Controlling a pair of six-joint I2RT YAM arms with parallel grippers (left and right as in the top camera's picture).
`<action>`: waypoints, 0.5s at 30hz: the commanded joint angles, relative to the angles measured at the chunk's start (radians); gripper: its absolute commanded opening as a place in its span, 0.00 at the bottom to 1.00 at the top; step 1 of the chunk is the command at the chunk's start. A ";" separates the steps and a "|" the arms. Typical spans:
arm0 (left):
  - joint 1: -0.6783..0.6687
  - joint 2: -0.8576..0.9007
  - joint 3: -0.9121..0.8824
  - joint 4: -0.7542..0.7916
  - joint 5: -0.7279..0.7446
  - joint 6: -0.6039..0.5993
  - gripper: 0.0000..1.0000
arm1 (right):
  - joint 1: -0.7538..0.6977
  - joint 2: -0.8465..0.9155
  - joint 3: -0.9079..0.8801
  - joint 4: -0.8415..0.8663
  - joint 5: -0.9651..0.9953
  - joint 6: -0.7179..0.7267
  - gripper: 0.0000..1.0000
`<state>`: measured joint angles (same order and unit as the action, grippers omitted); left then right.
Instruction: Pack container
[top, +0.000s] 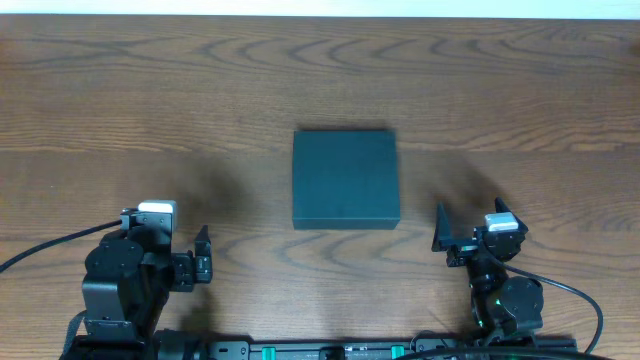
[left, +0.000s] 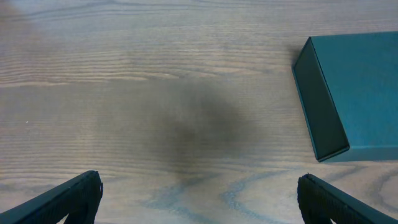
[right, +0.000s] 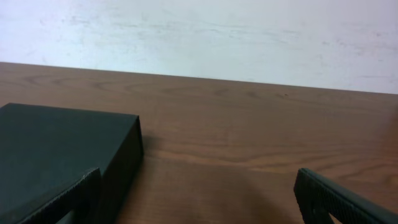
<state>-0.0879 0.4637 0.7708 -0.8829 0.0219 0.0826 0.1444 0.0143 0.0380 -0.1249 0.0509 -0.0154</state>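
The dark teal-green container (top: 345, 178) sits shut in the middle of the wooden table, its lid flat on top. It shows at the right edge of the left wrist view (left: 354, 93) and at the lower left of the right wrist view (right: 56, 155). My left gripper (top: 203, 262) is open and empty near the front left, well apart from the container; its fingers frame bare wood (left: 199, 196). My right gripper (top: 445, 238) is open and empty at the front right, just right of the container's near corner (right: 196, 199).
The wooden table (top: 150, 100) reaches to a white wall at the back (right: 217, 37). Black cables trail from the wrist cameras on both grippers. No other objects are in view.
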 joint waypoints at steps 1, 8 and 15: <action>-0.003 -0.002 0.001 0.002 -0.008 0.009 0.99 | 0.008 -0.009 -0.008 0.002 -0.010 -0.016 0.99; -0.003 -0.096 -0.065 0.056 0.248 0.002 0.99 | 0.008 -0.010 -0.008 0.002 -0.010 -0.016 0.99; 0.000 -0.327 -0.407 0.542 0.265 0.077 0.98 | 0.008 -0.010 -0.008 0.002 -0.010 -0.016 0.99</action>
<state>-0.0879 0.1982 0.4595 -0.4358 0.2562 0.1047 0.1444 0.0124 0.0360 -0.1234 0.0505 -0.0154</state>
